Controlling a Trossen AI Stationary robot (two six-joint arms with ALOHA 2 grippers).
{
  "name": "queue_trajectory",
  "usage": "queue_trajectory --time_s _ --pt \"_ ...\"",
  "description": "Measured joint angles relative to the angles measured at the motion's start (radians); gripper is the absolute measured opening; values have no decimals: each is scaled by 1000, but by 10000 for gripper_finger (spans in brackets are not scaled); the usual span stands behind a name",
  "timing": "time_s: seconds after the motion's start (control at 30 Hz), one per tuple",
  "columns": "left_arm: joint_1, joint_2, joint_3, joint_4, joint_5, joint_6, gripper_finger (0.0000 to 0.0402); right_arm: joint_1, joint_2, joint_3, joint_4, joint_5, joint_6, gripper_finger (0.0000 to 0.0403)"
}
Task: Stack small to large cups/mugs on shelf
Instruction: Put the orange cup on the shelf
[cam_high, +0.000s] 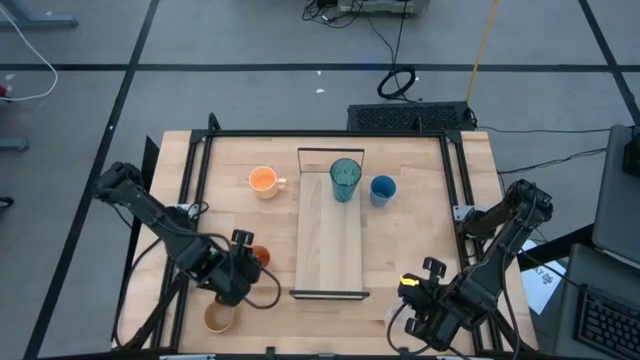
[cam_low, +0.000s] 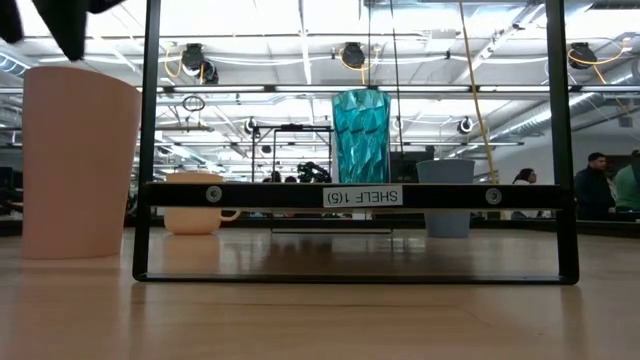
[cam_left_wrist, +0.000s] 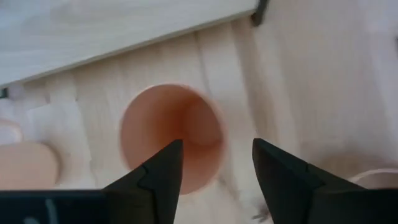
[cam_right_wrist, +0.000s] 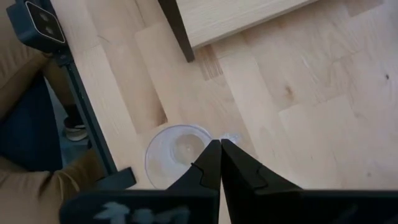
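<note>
I begin with the biggest thing, the shelf (cam_high: 330, 240): the pale board lies in the middle of the table, its long axis running from the far side toward the near edge. On its far end stands the tall teal tumbler (cam_high: 345, 179), upright. Just beside the shelf on the right stands the blue cup (cam_high: 382, 189), and on the left, a little apart, the orange handled mug (cam_high: 263, 181) with its handle toward the board.

Near the front left corner is the tan wooden mug (cam_high: 218, 318), and the small orange cup (cam_left_wrist: 171, 137) is close to it, mostly under the left gripper (cam_high: 240, 268) in the high view. In the left wrist view this cup stands upright, its mouth open directly under the left gripper (cam_left_wrist: 217, 163), whose fingers are spread apart and hold nothing.

The right gripper (cam_right_wrist: 220, 155) waits at the front right, fingers pressed together and empty, above the clear cup (cam_right_wrist: 177, 152).

I judge the left arm is the nearer one for the orange cup; the shelf lies just to its right.
</note>
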Motion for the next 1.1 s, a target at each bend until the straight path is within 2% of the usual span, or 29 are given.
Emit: queue_trajectory --time_s 0.3,0.63,0.77,1.1 --pt "35 22 0 -8 65 55 195 0 0 0 8 3 0 0" --pt "34 121 -1 -21 -3 74 185 0 0 0 12 4 -9 0" --pt "14 125 -1 -18 -24 90 147 0 0 0 16 4 -9 0" --pt "-15 110 -1 -23 -20 97 22 0 0 0 23 34 -11 0"
